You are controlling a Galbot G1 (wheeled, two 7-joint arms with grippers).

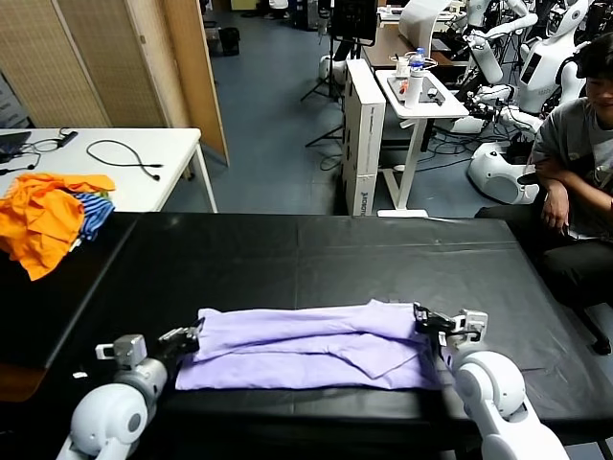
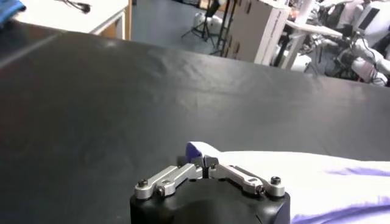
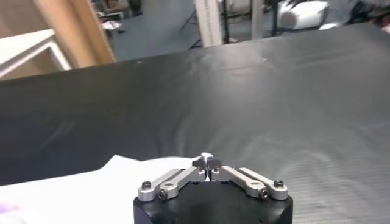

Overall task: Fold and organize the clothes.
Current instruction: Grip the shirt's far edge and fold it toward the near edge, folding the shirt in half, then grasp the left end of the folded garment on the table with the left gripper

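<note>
Lavender T-shirt (image 1: 306, 345), half-folded at the counter's (image 1: 316, 254) six o'clock; left gripper (image 1: 188, 337) and right gripper (image 1: 427, 321) jaws clamped its ends, likely mid-fold, next releasing them.

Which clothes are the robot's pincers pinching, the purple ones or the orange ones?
The flat lavender T-shirt. The left pincer and right pincer each pinch one end. The orange and striped heap lies untouched, far left.

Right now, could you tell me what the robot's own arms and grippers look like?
Both arms end in rounded, glossy white-grey shells. The left gripper and right gripper look alike: a black body carrying bare silver metal linkage bars fastened with dark screws, tapering to slim dark fingertips. The wrist views show the same silver links on a black housing. No sleeves or printed markings are visible on them.
</note>
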